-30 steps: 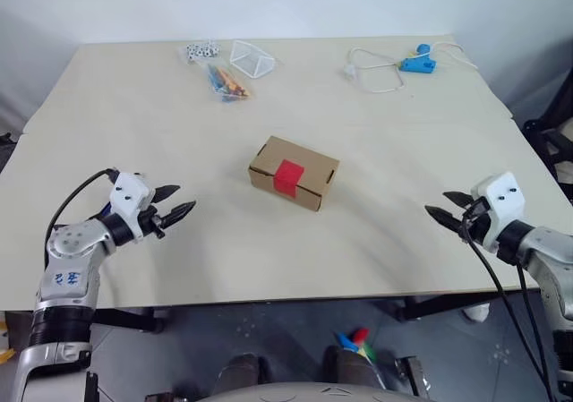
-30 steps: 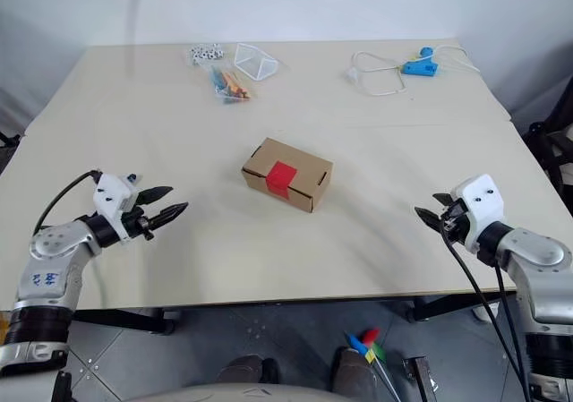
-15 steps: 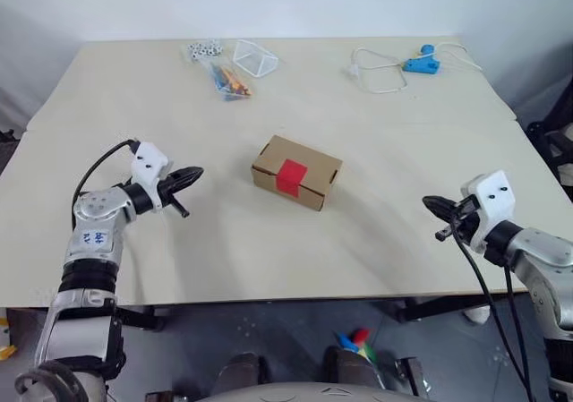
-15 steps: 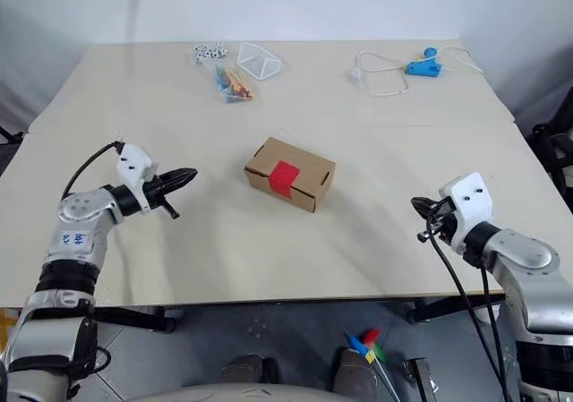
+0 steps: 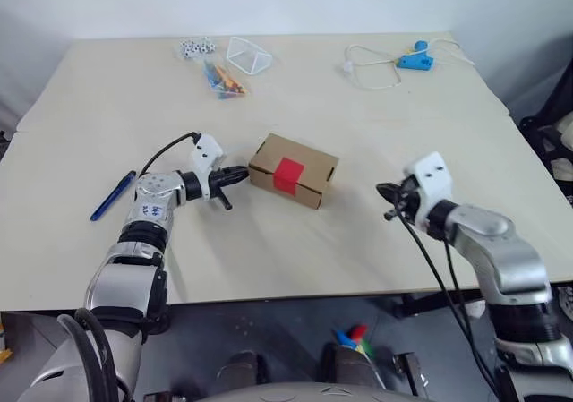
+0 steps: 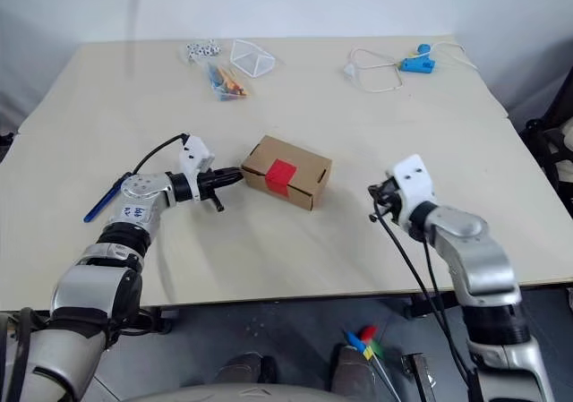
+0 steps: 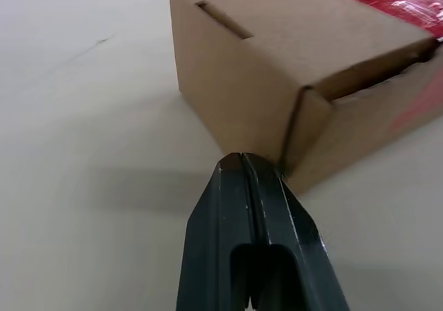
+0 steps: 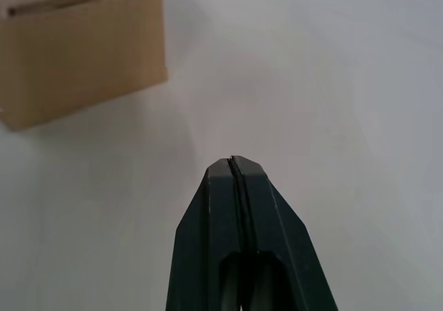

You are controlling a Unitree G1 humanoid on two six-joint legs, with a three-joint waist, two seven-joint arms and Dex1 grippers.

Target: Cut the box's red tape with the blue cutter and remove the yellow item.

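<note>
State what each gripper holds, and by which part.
Nothing. The left gripper is shut empty at the box's corner; the right gripper is shut empty over the table.

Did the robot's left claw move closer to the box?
Yes. The left gripper went from the table's near left edge toward the box; its shut tips now sit at the box's left end.

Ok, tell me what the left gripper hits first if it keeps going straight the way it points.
The box. The left gripper, fingers shut, points at the carton's near end, close to its lower corner. Nothing lies between them, and whether the tips already touch the cardboard is hard to tell.
</note>
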